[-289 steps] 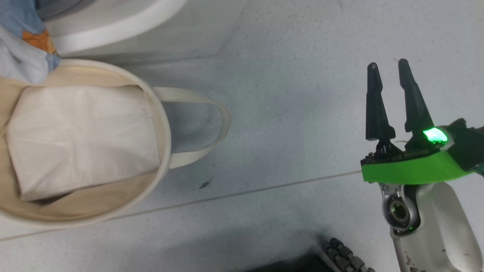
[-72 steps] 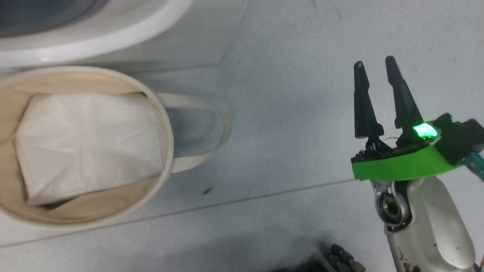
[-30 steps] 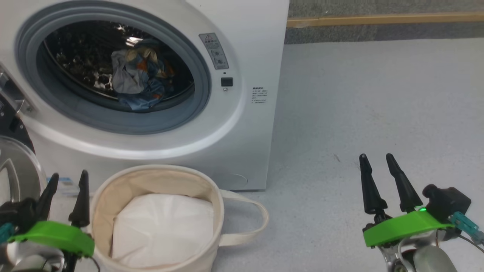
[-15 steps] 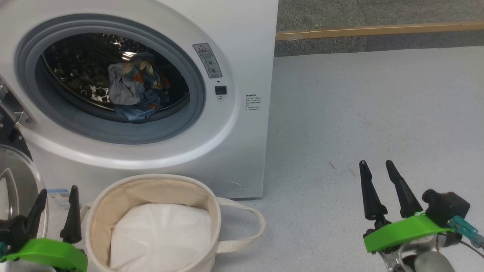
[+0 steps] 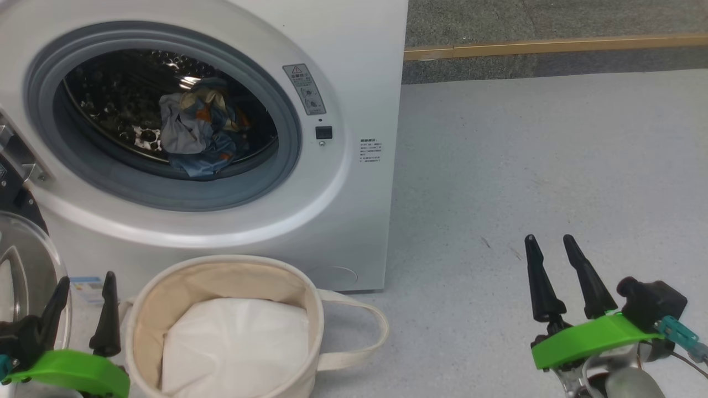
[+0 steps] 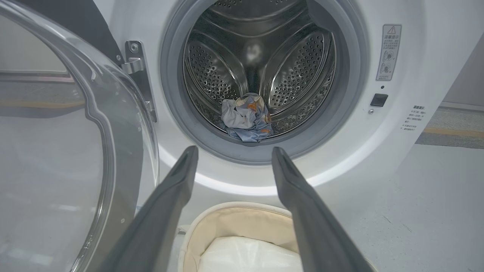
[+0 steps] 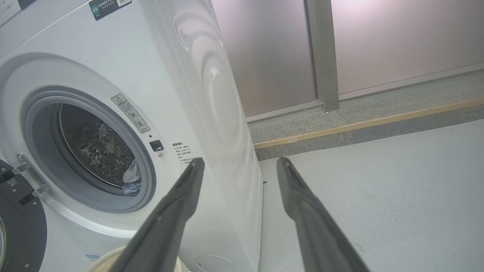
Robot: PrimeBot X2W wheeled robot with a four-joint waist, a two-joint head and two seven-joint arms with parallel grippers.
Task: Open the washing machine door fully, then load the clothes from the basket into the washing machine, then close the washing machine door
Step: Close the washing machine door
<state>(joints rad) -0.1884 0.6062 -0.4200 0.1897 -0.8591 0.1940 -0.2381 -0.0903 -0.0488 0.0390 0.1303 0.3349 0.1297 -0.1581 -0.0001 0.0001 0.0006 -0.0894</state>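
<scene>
Clothes [image 5: 193, 132] bunched low in the drum [image 5: 110, 94] of the washing machine [image 5: 354, 83]; washing machine door [image 5: 27, 265] swung wide at its left; basket [image 5: 182, 287] on the floor [image 5: 525, 166] just before it, holding a white sheet [image 5: 238, 348]. Left gripper [image 5: 87, 276] beside the basket, jaws apart, empty; right gripper [image 5: 549, 237] over bare floor, jaws apart, empty.

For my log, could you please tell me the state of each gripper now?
Left gripper: open, holding nothing.
Right gripper: open, holding nothing.

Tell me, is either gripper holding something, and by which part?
Nothing is held. The left gripper and right gripper are open and empty; the clothes lie in the drum.
</scene>
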